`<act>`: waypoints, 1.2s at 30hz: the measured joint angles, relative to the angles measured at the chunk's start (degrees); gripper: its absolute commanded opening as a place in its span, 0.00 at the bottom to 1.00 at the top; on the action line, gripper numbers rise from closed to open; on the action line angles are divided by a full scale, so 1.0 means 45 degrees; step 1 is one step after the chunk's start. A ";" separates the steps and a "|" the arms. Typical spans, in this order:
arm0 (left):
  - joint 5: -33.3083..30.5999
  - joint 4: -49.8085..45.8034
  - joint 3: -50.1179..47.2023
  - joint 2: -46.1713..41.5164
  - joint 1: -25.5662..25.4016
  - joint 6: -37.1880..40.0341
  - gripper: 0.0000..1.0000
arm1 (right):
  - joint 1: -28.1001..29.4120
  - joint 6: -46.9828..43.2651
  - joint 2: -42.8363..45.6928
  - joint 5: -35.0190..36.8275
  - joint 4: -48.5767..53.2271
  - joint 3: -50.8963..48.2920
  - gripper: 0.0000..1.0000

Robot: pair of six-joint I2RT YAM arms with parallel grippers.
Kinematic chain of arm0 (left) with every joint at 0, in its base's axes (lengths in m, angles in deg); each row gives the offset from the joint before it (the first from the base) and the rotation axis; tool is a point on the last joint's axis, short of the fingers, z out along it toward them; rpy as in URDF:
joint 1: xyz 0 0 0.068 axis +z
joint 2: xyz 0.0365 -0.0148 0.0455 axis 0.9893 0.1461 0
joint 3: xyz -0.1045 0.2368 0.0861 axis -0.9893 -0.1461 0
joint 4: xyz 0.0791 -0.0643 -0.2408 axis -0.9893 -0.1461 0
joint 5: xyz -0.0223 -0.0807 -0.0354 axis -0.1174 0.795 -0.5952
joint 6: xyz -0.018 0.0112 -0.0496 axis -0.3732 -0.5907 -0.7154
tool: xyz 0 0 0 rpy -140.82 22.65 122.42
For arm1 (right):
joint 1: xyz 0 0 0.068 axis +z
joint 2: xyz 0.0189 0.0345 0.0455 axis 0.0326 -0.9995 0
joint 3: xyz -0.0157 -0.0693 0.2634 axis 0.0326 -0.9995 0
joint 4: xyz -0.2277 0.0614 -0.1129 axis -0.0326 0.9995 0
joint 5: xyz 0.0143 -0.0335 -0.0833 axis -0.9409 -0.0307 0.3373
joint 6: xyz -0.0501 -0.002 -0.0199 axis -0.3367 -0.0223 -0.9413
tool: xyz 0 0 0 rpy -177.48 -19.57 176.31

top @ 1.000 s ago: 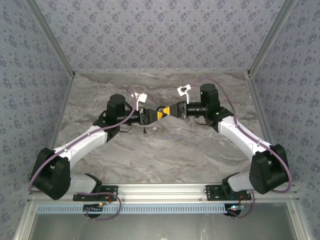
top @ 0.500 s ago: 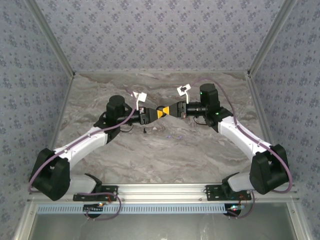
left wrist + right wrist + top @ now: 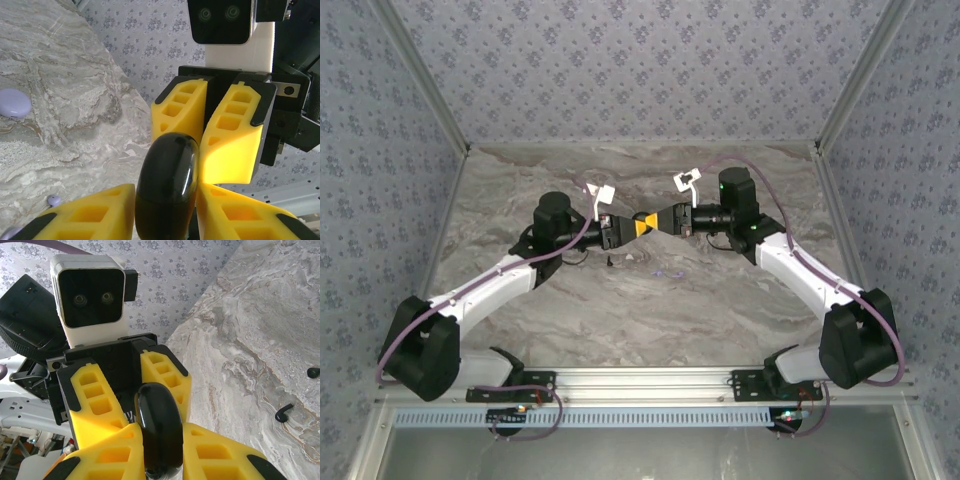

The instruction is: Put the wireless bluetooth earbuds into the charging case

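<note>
Seen from above, at mid-frame: left claw (image 3: 636, 229) and right claw (image 3: 650, 223) meeting tip to tip, raised above the marble-patterned counter (image 3: 620, 310), arms reaching in from the lower left and lower right corners.

Gripped between them, off the counter: black charging case (image 3: 167, 185), a glossy rounded oval. In the left wrist view, bottom centre, pinched by the left claw's yellow fingers (image 3: 90, 215), one flush against each flank. Behind it, upper centre, the right claw's fingers, set close together at the case's far end. In the right wrist view, same case at bottom centre, clamped edge-on between the right claw's narrowly parted fingers (image 3: 100, 455), touching both. Both claws nearly closed, each with hold of the case.

Earbuds lying on the counter, apart from the case. At the right edge of the right wrist view: lower black earbud (image 3: 284, 412) and, up and right of it, upper black earbud (image 3: 313, 372), near each other, not touching. In the left wrist view, lower left: lilac earbud (image 3: 53, 200). At the bottom left corner, another lilac scrap, too cropped to name. At the left edge, mid-height: lilac puck (image 3: 14, 102), lying flat, well apart from that earbud.
</note>
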 measured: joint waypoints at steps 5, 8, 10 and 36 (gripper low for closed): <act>0.0000 0.0019 0.0000 0.0015 -0.0019 -0.0092 0.20 | -0.0015 0.0000 0.0000 0.0039 0.0000 0.0000 0.21; -0.0010 0.0019 0.0000 0.0015 -0.0019 -0.0097 0.20 | -0.0015 -0.0015 0.0000 0.0044 0.0029 0.0000 0.26; -0.0015 -0.0015 0.0000 0.0015 -0.0034 -0.0083 0.19 | 0.0000 -0.0121 0.0039 0.0092 0.0155 0.0000 0.32; -0.2093 0.0758 -0.1719 -0.1734 -0.0452 0.5809 0.21 | 0.0588 -0.3745 0.2458 0.3551 0.6611 0.1209 0.49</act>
